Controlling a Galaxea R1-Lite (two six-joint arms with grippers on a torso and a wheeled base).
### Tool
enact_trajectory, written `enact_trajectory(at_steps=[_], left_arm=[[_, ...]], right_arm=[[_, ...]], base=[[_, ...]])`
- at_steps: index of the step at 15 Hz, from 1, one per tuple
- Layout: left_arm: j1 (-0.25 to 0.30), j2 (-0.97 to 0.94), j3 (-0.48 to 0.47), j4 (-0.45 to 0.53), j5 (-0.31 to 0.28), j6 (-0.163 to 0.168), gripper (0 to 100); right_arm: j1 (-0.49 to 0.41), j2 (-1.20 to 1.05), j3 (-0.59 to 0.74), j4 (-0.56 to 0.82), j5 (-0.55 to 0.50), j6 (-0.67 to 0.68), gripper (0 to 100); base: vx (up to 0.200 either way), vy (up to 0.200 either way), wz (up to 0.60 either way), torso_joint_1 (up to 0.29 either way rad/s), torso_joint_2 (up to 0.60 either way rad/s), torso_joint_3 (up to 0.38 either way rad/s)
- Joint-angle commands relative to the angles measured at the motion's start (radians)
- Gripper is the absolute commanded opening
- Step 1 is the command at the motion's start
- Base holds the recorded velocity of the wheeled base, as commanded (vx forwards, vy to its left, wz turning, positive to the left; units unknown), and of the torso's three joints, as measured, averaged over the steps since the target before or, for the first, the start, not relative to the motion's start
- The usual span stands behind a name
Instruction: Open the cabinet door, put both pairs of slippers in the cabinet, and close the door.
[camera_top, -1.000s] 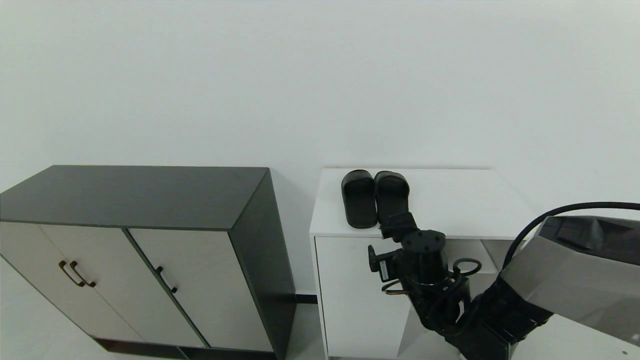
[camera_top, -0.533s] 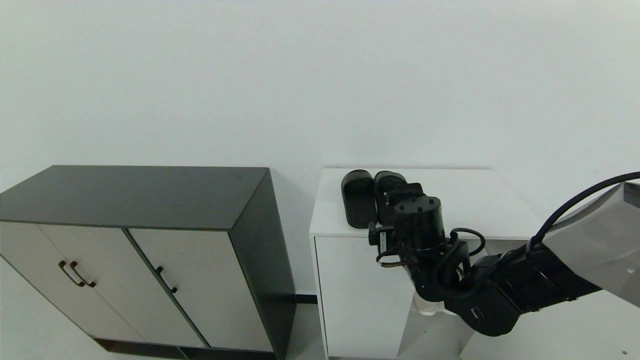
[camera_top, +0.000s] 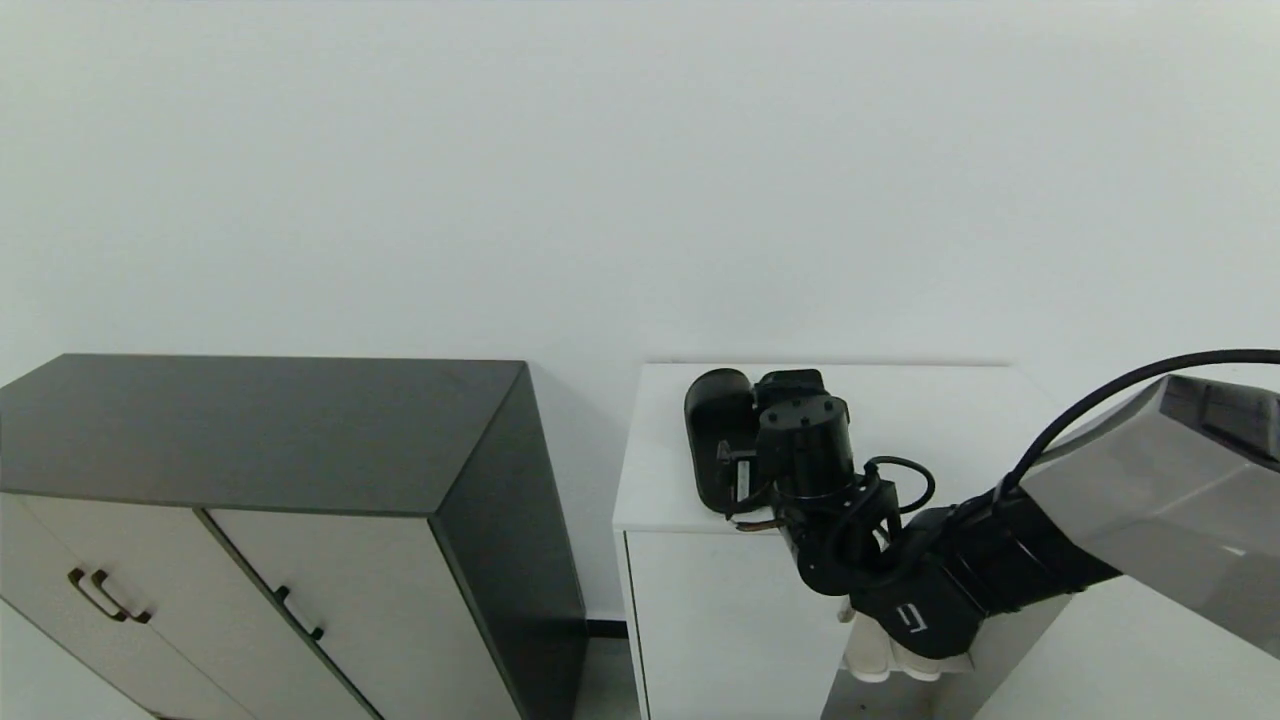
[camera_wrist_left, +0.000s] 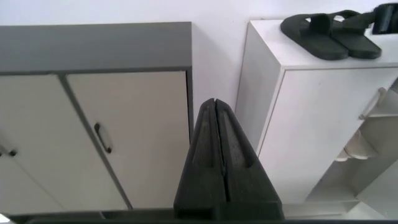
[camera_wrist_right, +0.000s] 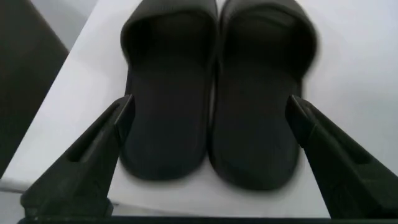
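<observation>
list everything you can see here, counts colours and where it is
black slippers: 2, one pair, black, side by side on top of the white cabinet
dark cabinet: 1, dark top and side, left of the white cabinet
doors: beige, on the dark cabinet's front, all shut
handles: 3, dark, on the doors
white cabinet: 1, white, against the wall
pale items: count unclear, whitish, on the white cabinet's open shelf
wall: white, behind both cabinets
left end effector: 1, black, shut, in front of the two cabinets
right end effector: 1, black, open, close to the slipper pair
</observation>
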Motion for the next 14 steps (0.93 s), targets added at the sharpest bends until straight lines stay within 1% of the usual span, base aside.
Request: enact_trajectory(at_steps=[1,2,6,8,14], left_arm=[[0.000,0.000,0.000,0.000,0.000,0.000,0],[0.000,0.000,0.000,0.000,0.000,0.001,0],[0.000,0.000,0.000,0.000,0.000,0.000,0],[0.000,0.000,0.000,0.000,0.000,0.000,0],[0.000,0.000,0.000,0.000,0.001,-0.003,0]], right_arm=[[-0.006,0.057,-0.025,-0.002,-0.002,0.001,100],[-0.009,0.070,-0.025,-0.002,-0.002,0.001,100],[-0.030,0.096,-0.044,-0.007,0.000,0.014,100],[-0.053,0.117,-0.085,-0.007,0.000,0.013,100],[-0.096,0.229,-0.265,0.007,0.006,-0.024,100]], base=[[0.200,0.000,0.00,0.002,0.00,-0.002],[0.200,0.000,0.00,0.007,-0.01,-0.002],[0.000,0.000,0.00,0.000,0.00,0.000],[0.000,0.000,0.00,0.000,0.00,0.000],[0.000,0.000,0.00,0.000,0.00,0.000]])
